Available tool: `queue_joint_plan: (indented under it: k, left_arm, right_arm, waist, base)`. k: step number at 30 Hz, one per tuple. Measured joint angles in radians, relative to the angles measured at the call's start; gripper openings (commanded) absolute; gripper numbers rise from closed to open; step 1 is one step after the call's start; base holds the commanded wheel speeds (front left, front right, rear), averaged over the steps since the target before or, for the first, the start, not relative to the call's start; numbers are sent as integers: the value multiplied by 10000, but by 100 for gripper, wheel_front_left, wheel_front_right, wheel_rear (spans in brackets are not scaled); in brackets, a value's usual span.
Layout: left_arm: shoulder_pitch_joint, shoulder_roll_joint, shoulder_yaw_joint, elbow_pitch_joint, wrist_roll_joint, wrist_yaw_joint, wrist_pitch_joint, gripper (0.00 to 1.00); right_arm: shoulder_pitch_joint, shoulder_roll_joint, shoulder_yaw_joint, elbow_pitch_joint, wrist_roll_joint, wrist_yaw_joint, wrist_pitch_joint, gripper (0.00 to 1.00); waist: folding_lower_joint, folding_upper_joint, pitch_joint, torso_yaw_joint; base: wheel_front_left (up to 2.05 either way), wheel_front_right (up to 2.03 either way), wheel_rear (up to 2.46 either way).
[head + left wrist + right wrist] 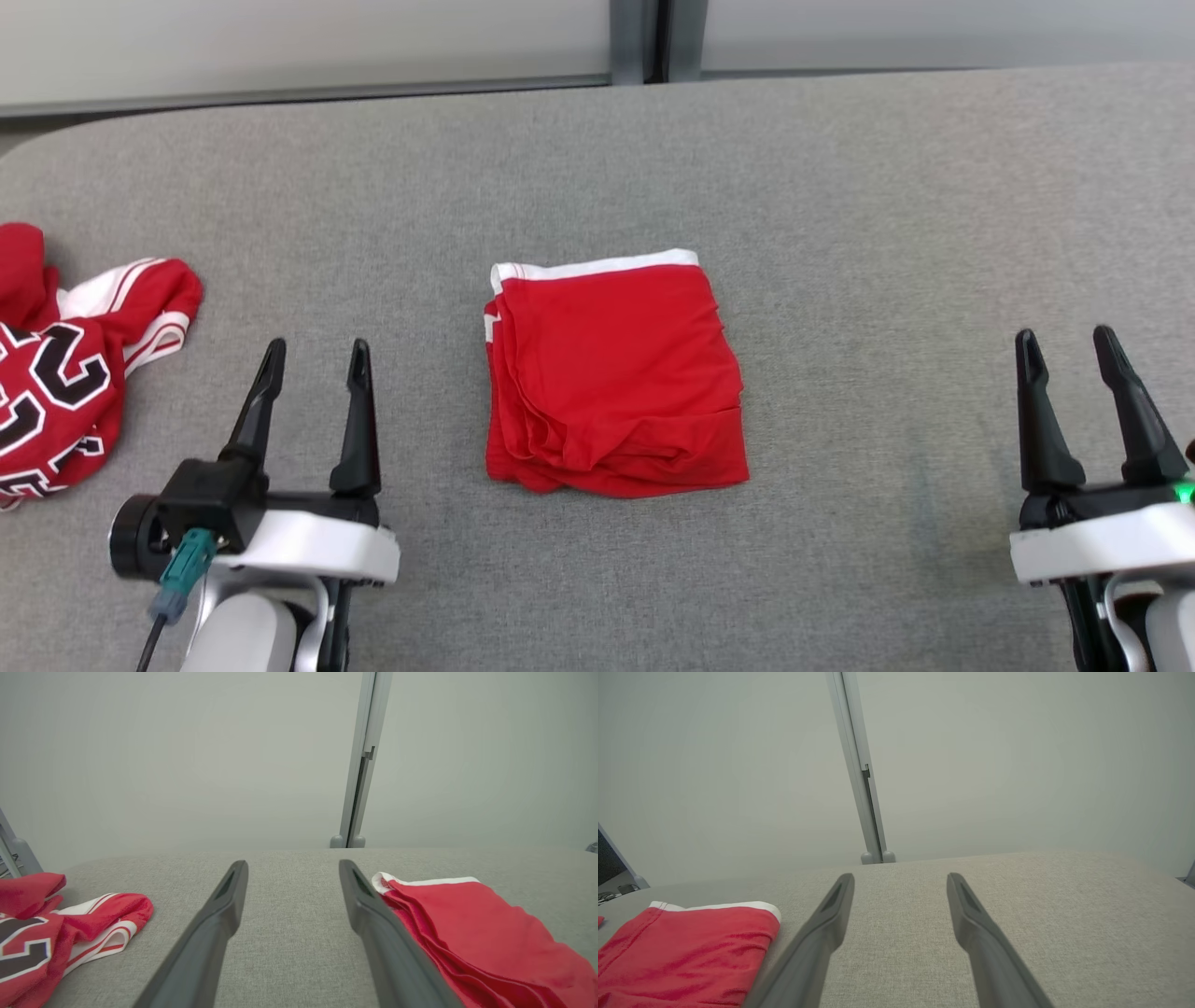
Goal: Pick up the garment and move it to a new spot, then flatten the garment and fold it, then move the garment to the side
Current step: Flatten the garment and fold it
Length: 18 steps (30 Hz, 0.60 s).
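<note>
Folded garment point(611, 373) sits mid bench point(840, 168), L end effector point(316, 347) & R end effector point(1064, 334) both wide open w/ nothing held, well apart either side of it; for the move aside, prob. best to pinch opposite edges thru all layers, lift level, avoid jersey point(65, 364) at left edge.

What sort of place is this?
Probably a robot lab or test bay: a grey fabric-covered table, plain pale partition panels joined by a metal post, a folded red garment and a crumpled jersey.
</note>
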Motion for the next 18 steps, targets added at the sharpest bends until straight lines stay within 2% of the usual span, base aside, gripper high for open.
queue_joint_plan:
  k: [10,18]
  left_arm:
    - [1311,282,247,-261,-153,188,113,100]
    - [2289,418,104,-579,-301,188,523,100]
  right_arm:
    - [1190,307,-188,-485,-313,0,527,100]
    - [2020,245,-27,-932,-407,0,1064,100]
  waist:
    - [0,0,-1044,-200]
    - [0,0,-1972,-207]
  base:
    - [0,0,0]
    - [0,0,0]
